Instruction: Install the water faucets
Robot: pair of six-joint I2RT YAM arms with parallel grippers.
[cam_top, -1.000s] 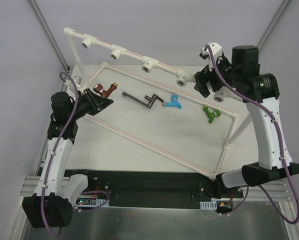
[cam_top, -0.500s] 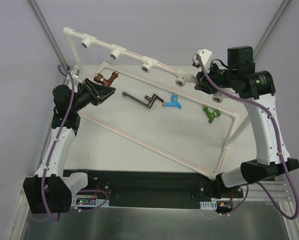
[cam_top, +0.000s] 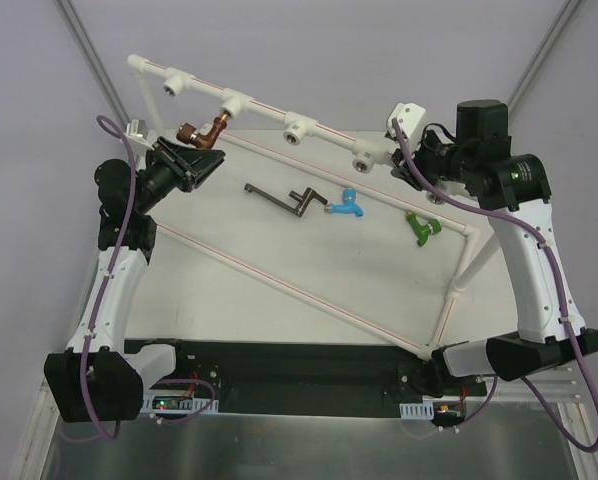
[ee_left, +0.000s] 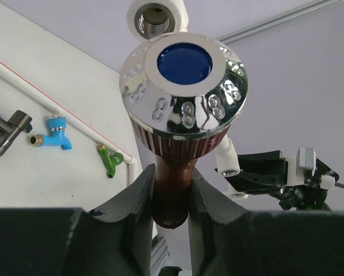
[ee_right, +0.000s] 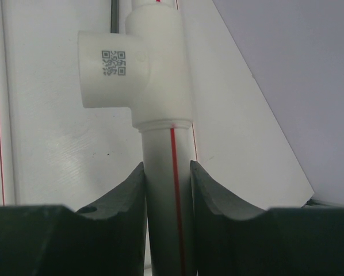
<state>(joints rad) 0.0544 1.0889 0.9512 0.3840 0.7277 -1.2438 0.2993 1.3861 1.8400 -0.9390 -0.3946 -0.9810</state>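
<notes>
My left gripper [cam_top: 193, 146] [ee_left: 171, 192] is shut on the stem of the red-brown water faucet [cam_top: 201, 130] [ee_left: 180, 149]. Its shiny knob with a blue centre [ee_left: 183, 86] faces the left wrist camera. The faucet hangs in the air, its brass end just below the second socket [cam_top: 229, 103] [ee_left: 155, 17] of the white pipe frame's raised rail [cam_top: 324, 133]. My right gripper [cam_top: 404, 168] [ee_right: 167, 190] is shut on that rail's pipe [ee_right: 163, 167], just below a tee fitting [ee_right: 132, 69]. The blue faucet [cam_top: 346, 205] [ee_left: 56, 133] and the green faucet [cam_top: 420, 227] [ee_left: 107, 161] lie on the table.
A dark grey lever tap [cam_top: 284, 200] [ee_left: 5, 129] lies left of the blue faucet. The frame's lower pipes [cam_top: 299, 300] run across the table [cam_top: 279, 250] around all three. More open sockets [cam_top: 297, 130] line the rail. Slanted metal poles [cam_top: 94, 60] stand at both back corners.
The left arm has lifted the red-brown faucet up and back, from lower in the air to the rail's second socket. The right gripper has closed on the rail's pipe.
</notes>
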